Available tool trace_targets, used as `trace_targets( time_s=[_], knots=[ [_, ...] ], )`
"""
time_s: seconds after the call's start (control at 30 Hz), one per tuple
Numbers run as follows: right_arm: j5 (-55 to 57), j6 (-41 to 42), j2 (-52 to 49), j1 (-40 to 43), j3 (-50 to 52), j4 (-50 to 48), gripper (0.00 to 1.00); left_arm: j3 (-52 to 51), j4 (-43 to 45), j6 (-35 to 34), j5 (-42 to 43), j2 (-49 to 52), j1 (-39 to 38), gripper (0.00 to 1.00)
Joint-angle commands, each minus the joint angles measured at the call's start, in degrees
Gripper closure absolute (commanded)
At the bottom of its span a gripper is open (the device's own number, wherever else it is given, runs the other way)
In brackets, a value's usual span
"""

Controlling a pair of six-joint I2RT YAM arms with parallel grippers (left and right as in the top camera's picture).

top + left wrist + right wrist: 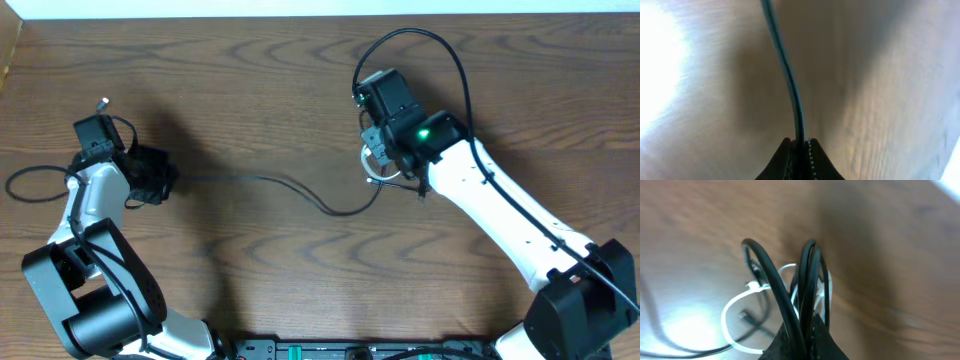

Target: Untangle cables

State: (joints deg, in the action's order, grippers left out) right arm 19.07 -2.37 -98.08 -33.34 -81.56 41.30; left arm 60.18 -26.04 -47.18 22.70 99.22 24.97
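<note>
Overhead: our left gripper is clamped on one thin black cable strand, well left of the tangled bundle of black loops and one white cord. Our right gripper is clenched on that bundle. We read it as a pull-apart hold: one side anchors the knot, the other draws a single strand out. Left of the bundle the strand sags in a shallow curve on the brown wood-grain table, so it's slack, not taut. A thin black loop lies far left of the bundle, past the left arm. It's the left arm's own wire. The thick black arm wire arcs just above the bundle. It's not a task cable, but it's close enough to snag.

Left wrist: the left gripper has its jaws closed with the strand pinched between them. The strand leads straight away over bare wood. The bundle is out of frame.

Right wrist: the right gripper is shut on several black loops that stand up out of the tips. The white cord hangs in a ring just left of those loops, with a small white lump on it. We can't tell whether that's a tie or a plug. The white cord appears to thread through the black loops, so we judge that a straight pull could tighten the knot rather than free it.
</note>
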Motion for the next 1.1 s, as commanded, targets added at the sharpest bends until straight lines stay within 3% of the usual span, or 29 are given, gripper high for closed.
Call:
trace_targets(
  time_s=[0.0, 0.33, 0.67, 0.73, 0.77, 0.8, 0.83, 0.93, 1.07],
  knots=[
    [16.96, -1.33, -0.9, -0.11, 0.07, -1.44, 0.99, 0.04, 2.54, 11.32, 6.91, 0.55, -2.19, 0.88],
    [14.93, 0.2, -5.14, -0.44, 0.11, -1.31, 0.99, 0.87, 4.9, 20.2, 7.1, 0.55, -8.59, 0.73],
    [-15.98, 3.43, -8.76, -2.73, 0.11, -3.17, 0.96, 1.36, 4.33, 21.09, 7.13, 0.52, -9.16, 0.64],
    [-17.18, 5.95, -8.74, -3.39, 0.09, -4.68, 0.81, 1.36, 4.33, 21.42, 7.34, 0.5, -9.18, 0.63],
    [-17.73, 6.84, -8.7, -3.87, 0.09, -6.16, 0.43, 1.38, 4.35, 22.12, 8.02, 0.42, -9.22, 0.6],
    [-18.23, 6.84, -8.66, -3.98, 0.07, -6.84, 0.28, 1.49, 4.26, 22.12, 8.33, 0.37, -9.22, 0.58],
    [-18.91, 6.84, -8.61, -4.0, -0.02, -7.48, 0.2, 1.57, 4.24, 22.14, 8.39, 0.33, -9.33, 0.54],
    [-21.22, 6.84, -8.26, -3.8, -0.85, -8.17, 0.08, 1.97, 3.82, 23.65, 8.41, 0.33, -9.97, 0.43],
    [-21.4, 7.15, -8.2, -3.13, -2.73, -8.26, 0.01, 2.34, 3.85, 24.28, 8.41, 0.31, -11.89, 0.34]
  ],
)
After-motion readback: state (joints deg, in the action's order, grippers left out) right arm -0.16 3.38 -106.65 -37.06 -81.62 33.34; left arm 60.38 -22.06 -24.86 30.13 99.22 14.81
